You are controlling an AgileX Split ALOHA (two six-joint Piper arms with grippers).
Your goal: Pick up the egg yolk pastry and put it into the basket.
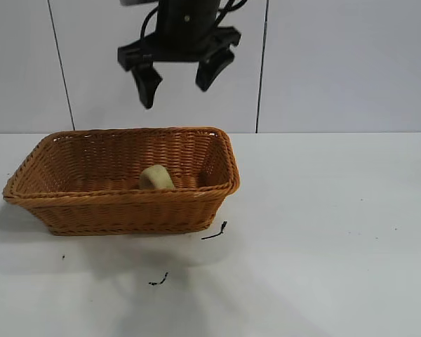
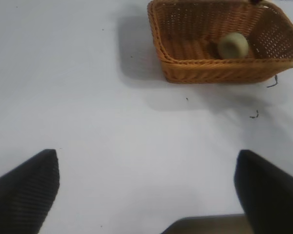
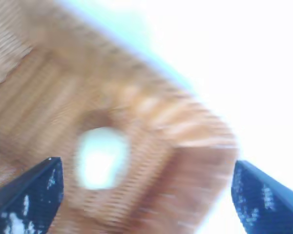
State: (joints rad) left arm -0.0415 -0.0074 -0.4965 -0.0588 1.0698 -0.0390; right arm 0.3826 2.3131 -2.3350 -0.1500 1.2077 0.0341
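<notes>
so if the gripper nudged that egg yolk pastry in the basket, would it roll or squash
The egg yolk pastry is a rounded dome, so a nudge would probably roll or tip it. It lies on the floor of the wicker basket, whose walls should stop it. Its matte, dimpled surface looks soft, so a hard squeeze from the open right gripper above might dent it.

A: What carries everything here?

B: A plain white table point(image 1: 337, 232), filling the lower part of the exterior frame up to the pale wall.

A: And what lies directly on it?

B: The basket point(image 1: 126, 210), orange-brown wicker, at centre left. Just off its lower right corner lies a thin dark scrap point(image 1: 215, 232), and a second dark scrap point(image 1: 159, 280) lies lower, near bottom centre.

A: Anything else?

B: A tiny dark speck point(image 1: 63, 257) at lower left.
</notes>
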